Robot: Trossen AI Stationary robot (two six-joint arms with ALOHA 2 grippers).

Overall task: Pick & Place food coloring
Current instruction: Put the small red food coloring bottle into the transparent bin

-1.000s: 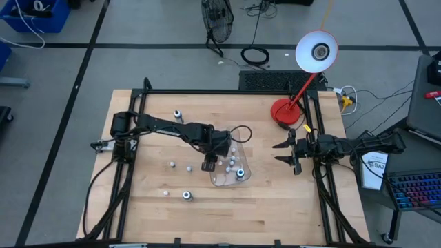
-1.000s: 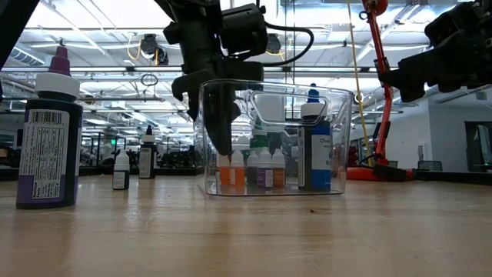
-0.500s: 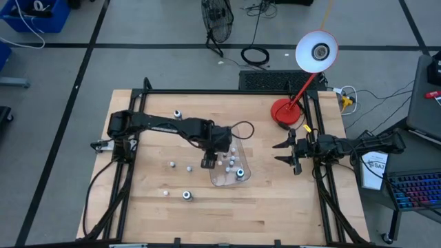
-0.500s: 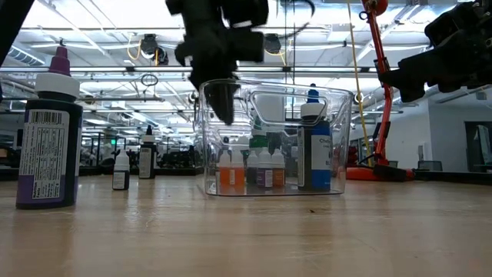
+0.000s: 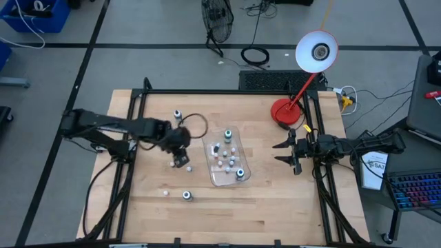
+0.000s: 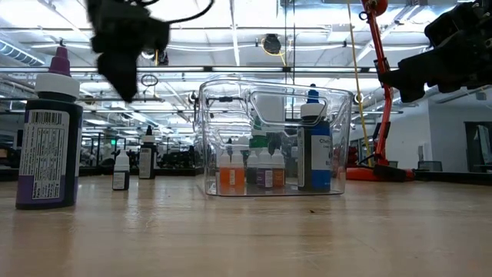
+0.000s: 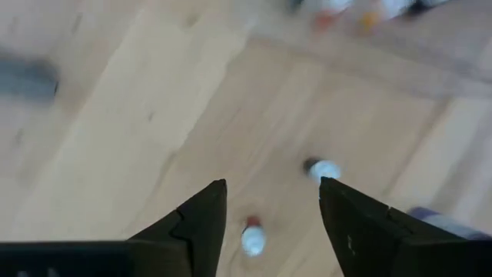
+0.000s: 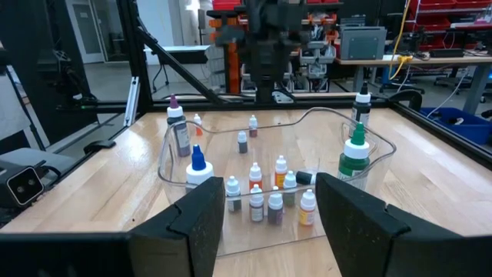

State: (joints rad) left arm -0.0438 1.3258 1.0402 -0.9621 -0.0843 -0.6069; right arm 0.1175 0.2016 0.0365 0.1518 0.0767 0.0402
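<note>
Landmark = clear tray (image 5: 227,157), mid-table, slightly toward the lamp side.

Nearest the front edge of the table (image 5: 275,213): two loose bottles, one dark with a pale cap (image 5: 187,195) and a tiny white one (image 5: 165,192), both well apart from the tray on its left-arm side. In the low view the big purple-capped bottle (image 6: 48,131) stands upright, alone, bare wood all round it.

Left gripper (image 5: 180,160) hangs above the table just left of the tray, clear of its wall, fingers apart, nothing between them. Its wrist view shows two small white-capped bottles (image 7: 253,238) (image 7: 321,169) on the wood below, untouched; picture is blurred. Open board between gripper and tray rim.

Tray itself: holds a cluster of small upright bottles (image 8: 265,196), plus a blue-capped one (image 8: 198,165) and a taller green-capped one (image 8: 355,158) near opposite walls. One small bottle lies on its side (image 8: 304,178). Middle of the tray has some free floor.

Right gripper (image 5: 289,153) waits well right of the tray at the table's side rail, fingers apart, empty. Wide bare strip of wood between it and the tray.

Farther back: one loose bottle (image 5: 178,114) near the far edge, left of the tray. Red desk lamp (image 5: 284,112) stands at the far right corner.
</note>
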